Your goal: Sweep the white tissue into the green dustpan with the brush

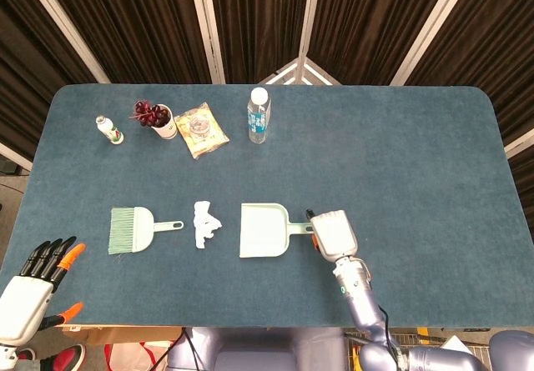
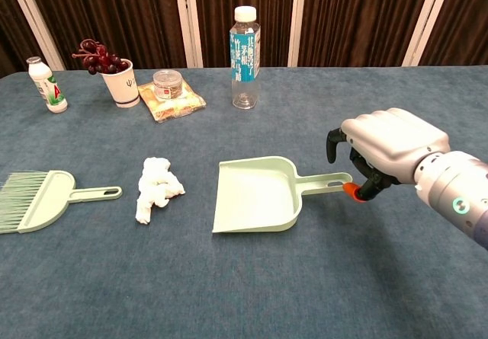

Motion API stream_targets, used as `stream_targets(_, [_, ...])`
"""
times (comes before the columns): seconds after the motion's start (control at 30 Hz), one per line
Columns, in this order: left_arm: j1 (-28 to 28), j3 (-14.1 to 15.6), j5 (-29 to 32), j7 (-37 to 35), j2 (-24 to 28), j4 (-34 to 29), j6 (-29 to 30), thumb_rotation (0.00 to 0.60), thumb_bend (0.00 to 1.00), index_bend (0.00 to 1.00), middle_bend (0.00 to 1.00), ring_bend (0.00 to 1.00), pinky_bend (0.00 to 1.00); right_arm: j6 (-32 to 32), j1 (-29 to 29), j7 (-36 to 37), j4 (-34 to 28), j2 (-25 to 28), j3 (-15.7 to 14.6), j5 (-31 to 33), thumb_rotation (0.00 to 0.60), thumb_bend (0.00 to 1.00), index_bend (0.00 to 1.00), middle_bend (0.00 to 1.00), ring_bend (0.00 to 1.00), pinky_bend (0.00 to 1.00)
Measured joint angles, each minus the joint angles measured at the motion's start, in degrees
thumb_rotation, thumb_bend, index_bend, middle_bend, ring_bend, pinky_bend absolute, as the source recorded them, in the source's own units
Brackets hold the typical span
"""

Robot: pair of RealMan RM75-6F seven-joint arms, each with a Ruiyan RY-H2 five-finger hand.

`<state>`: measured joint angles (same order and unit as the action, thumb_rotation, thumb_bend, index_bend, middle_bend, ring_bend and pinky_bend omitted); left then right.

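White tissue crumpled, left of centre, between brush and green dustpan. Right hand fingers curled over dustpan handle tip, grasp unclear. Left hand spread, empty, lower left.

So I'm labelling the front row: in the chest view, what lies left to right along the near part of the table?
brush → white tissue → green dustpan → right hand, at the dustpan handle's end.

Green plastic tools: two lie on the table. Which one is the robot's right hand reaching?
The green dustpan: the right hand is at its handle end. The brush lies far left, beyond the white tissue.
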<state>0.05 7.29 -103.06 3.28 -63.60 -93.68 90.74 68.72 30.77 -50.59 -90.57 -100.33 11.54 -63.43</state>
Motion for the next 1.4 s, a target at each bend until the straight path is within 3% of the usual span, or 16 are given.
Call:
stream_targets(0.9, [-0.24, -0.07, 0.53, 0.35, -0.11, -0.35, -0.75, 0.600, 0.00, 0.00, 0.00, 0.00, 0.00, 0.54, 1.73, 0.22, 4.41, -4.12, -1.35, 3.33, 0.600, 0.36, 0.40, 0.82, 0.80, 0.86])
stream_targets(1.1, [-0.27, -0.07, 0.71, 0.57, -0.13, -0.47, -0.97, 0.600, 0.00, 0.00, 0.00, 0.00, 0.00, 0.68, 2.15, 0.01, 4.43, -4.72, -1.48, 3.64, 0.600, 0.38, 0.53, 0.82, 0.80, 0.86])
stream_targets(1.4, [-0.56, -0.06, 1.36, 1.22, -0.03, -1.24, -2.09, 0.600, 0.00, 0.00, 0.00, 0.00, 0.00, 1.11, 2.80, -0.15, 4.60, -4.52, -1.05, 3.78, 0.600, 0.44, 0.59, 0.82, 0.80, 0.86])
